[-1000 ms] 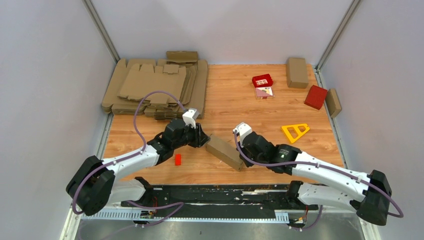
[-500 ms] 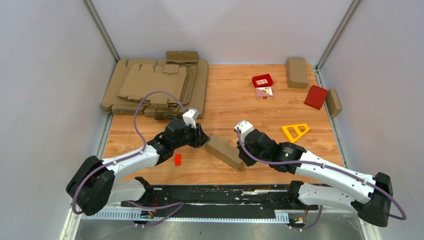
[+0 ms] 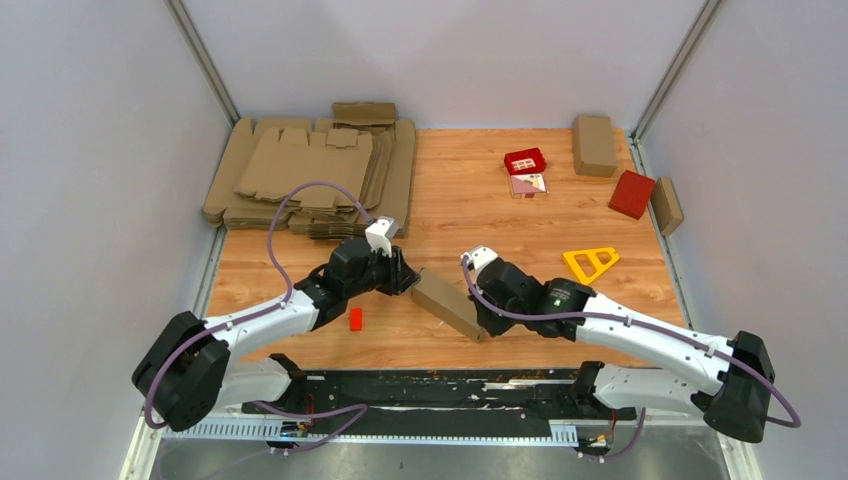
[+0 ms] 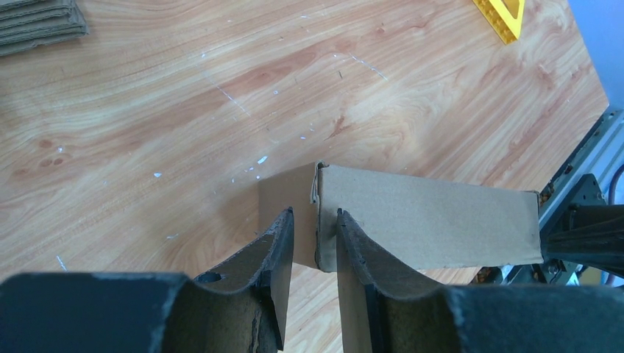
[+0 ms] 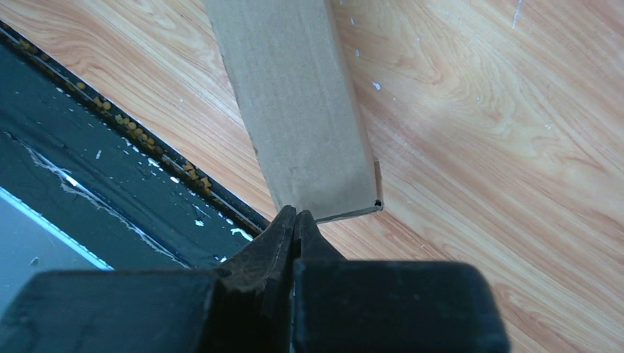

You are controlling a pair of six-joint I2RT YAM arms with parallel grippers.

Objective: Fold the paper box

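Between both arms, the oblong matte-brown paper box (image 3: pixel 447 304) lies on grained wood.

Both arms have white link shells, black joint housings, looping purple cables, and black grippers with small white wrist cameras.

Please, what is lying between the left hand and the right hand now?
The paper box, a folded brown carton, spans the stretch: the left hand pinches one end, the shut right hand presses the other. The top view shows this.

free: bare table (image 3: pixel 470 205) behind arms | obstacles: flat cardboard stack (image 3: pixel 310 175), yellow triangular frame (image 3: pixel 590 263)
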